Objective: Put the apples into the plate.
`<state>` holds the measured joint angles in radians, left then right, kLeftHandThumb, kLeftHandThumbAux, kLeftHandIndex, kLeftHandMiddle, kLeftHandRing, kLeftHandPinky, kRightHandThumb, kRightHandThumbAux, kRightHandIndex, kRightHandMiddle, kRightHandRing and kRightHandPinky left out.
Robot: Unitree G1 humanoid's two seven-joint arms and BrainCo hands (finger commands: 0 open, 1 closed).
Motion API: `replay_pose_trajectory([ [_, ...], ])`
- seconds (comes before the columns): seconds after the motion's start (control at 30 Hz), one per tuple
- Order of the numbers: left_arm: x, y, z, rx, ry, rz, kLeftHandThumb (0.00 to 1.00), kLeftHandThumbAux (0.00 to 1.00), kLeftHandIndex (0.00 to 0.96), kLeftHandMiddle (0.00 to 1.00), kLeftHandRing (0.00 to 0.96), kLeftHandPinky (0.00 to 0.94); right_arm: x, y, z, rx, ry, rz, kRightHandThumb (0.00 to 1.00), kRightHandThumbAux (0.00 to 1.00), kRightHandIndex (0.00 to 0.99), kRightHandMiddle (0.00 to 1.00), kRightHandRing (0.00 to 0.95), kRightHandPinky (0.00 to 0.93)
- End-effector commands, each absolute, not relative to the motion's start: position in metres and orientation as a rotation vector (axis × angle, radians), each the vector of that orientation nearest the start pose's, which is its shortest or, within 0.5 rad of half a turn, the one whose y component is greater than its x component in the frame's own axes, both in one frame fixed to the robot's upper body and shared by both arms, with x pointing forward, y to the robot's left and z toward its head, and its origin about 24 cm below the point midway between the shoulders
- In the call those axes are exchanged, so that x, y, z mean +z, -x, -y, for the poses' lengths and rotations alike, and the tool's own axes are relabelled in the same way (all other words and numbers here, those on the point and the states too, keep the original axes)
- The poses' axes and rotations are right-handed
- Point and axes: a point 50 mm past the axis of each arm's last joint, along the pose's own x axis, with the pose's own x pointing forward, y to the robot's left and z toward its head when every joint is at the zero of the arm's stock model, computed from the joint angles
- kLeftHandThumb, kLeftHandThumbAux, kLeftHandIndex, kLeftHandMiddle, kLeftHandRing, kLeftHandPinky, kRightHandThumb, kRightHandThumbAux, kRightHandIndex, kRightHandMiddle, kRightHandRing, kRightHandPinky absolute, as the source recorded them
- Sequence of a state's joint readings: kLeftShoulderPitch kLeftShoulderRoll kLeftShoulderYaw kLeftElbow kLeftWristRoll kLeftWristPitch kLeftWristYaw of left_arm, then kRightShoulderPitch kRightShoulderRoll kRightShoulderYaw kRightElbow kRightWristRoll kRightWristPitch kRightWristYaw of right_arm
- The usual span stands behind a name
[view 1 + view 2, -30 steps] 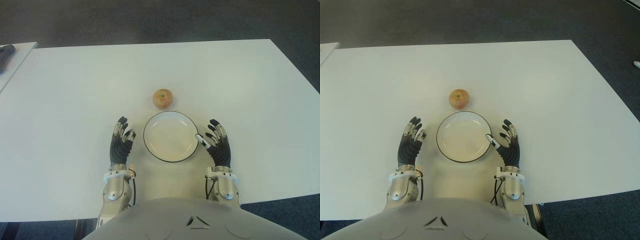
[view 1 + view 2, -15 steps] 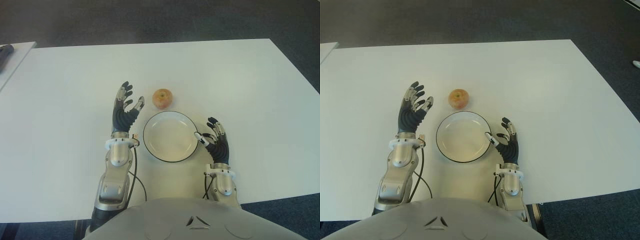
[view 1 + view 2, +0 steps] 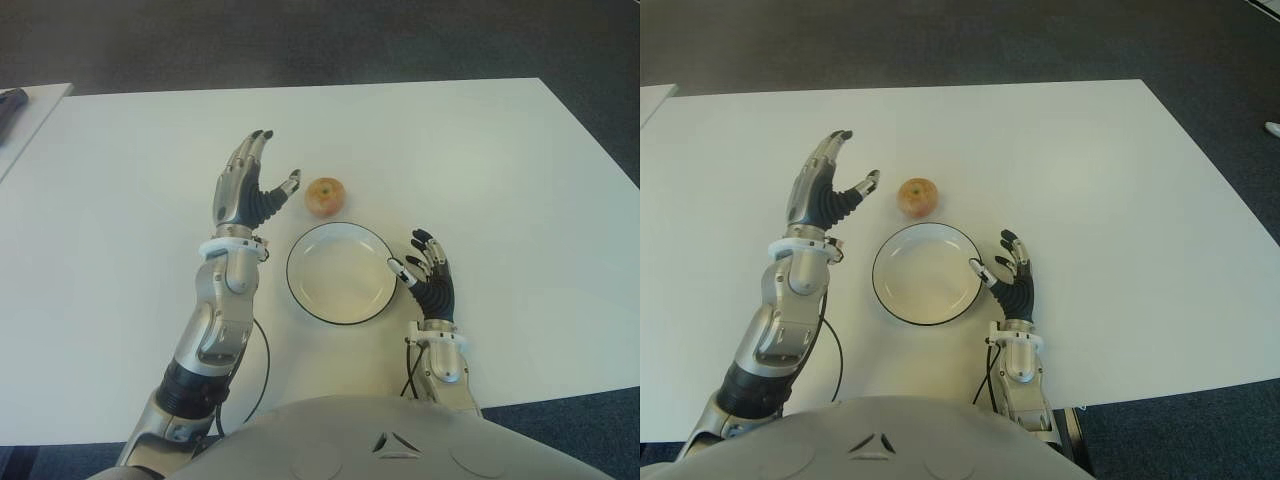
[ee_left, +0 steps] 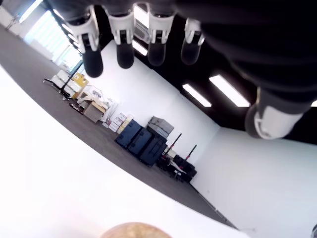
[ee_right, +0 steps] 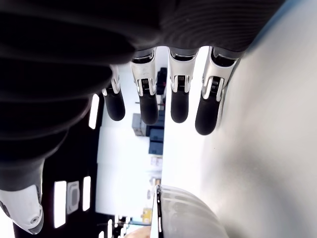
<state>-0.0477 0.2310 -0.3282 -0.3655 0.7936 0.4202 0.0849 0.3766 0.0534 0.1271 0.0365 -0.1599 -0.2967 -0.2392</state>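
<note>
White table (image 3: pixel 500 160) spreads wide, the empty plate (image 3: pixel 305 300) near the robot at centre. Left hand (image 3: pixel 245 190) is raised left of the apple, fingers spread, holding nothing. Right hand (image 3: pixel 428 282) shows just right of the plate, fingers loose. Apple (image 3: pixel 324 197) sits just beyond the plate's far rim.

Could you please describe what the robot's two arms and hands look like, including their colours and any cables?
Both arms are silver-grey metal with rounded segments and a white band at each wrist. The left hand and right hand have black ribbed palms and jointed silver-and-black fingers with dark tips; the right thumb ends in a white cap. A thin black cable loops beside each forearm. The left arm also shows a black section near the elbow.
</note>
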Motion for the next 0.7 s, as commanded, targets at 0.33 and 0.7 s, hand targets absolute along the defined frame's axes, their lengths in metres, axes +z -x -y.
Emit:
replay_pose_trajectory([
  [0.33, 0.087, -0.288, -0.102, -0.103, -1.192, 0.276, 0.326, 0.346, 0.14, 0.101, 0.105, 0.186, -0.04, -0.157, 0.128, -0.187, 0.069, -0.243, 0.447, 0.632, 0.142, 0.155, 0.122, 0.135],
  [0.7, 0.075, -0.308, -0.092, -0.229, -1.315, 0.33, 0.324, 0.311, 0.146, 0.12, 0.116, 0.187, -0.042, -0.159, 0.123, -0.198, 0.06, -0.251, 0.451, 0.649, 0.154, 0.177, 0.146, 0.164],
])
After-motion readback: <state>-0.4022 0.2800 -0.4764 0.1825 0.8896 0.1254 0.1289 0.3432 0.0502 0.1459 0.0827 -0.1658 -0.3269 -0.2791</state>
